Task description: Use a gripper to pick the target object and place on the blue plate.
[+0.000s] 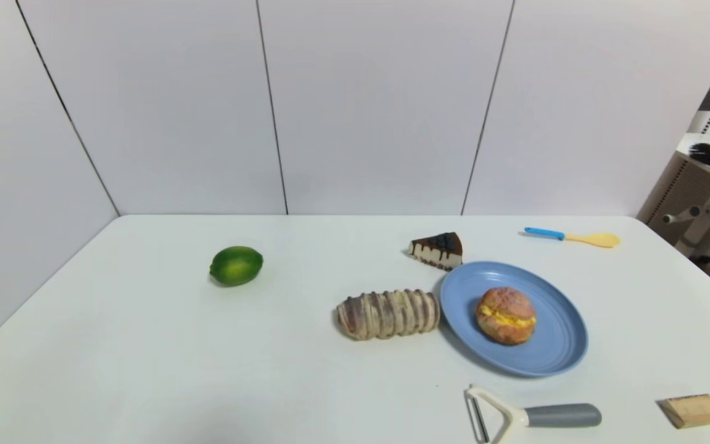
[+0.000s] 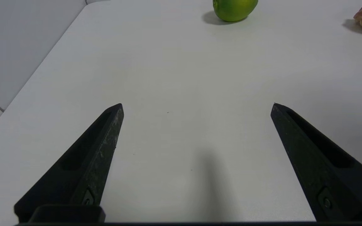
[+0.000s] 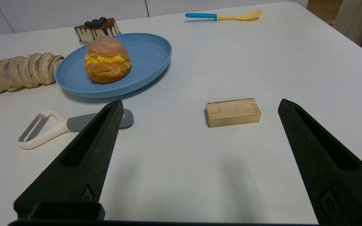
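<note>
The golden-brown cream bun (image 1: 506,315) (image 3: 107,59) rests on the light blue plate (image 1: 552,351) (image 3: 149,50), a little left of the plate's middle in the head view. Neither arm shows in the head view. My right gripper (image 3: 200,103) is open above bare table near the front right, well short of the plate, with nothing between its fingers. My left gripper (image 2: 196,105) is open over bare table at the front left, holding nothing.
A striped bread loaf (image 1: 388,314) touches the plate's left rim. A chocolate cake slice (image 1: 437,250) sits just behind the plate. A lime (image 1: 236,265) lies far left, a spoon (image 1: 571,237) at the back right, a peeler (image 1: 530,416) and a wooden block (image 1: 693,410) near the front edge.
</note>
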Available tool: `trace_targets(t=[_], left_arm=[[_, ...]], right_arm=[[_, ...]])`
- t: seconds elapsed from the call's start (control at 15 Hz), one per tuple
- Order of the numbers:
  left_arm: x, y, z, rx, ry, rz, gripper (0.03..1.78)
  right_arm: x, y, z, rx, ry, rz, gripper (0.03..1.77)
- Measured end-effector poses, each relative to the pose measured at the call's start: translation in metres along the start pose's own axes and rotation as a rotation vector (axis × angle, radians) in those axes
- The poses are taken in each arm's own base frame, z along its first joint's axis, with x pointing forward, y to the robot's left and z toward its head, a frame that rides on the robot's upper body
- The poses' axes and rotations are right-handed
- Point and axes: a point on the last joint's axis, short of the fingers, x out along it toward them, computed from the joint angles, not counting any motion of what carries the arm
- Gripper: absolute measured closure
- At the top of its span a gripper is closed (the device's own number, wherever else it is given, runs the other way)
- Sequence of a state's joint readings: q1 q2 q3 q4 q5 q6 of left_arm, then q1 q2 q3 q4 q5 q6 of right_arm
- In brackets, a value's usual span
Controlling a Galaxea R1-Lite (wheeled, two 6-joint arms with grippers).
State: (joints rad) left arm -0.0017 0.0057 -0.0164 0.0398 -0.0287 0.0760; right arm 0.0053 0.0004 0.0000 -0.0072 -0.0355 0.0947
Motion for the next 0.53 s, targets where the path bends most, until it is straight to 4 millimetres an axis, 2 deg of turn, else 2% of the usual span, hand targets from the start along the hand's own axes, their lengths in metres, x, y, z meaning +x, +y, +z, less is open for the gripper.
trace_targets(t=[0.53], left_arm=[[-0.0002, 0.0002, -0.0004, -0.046, -0.013, 0.013, 0.12]], right_arm=[[0.0000, 0.0000, 0.0000, 0.000, 0.000, 0.000, 0.10]])
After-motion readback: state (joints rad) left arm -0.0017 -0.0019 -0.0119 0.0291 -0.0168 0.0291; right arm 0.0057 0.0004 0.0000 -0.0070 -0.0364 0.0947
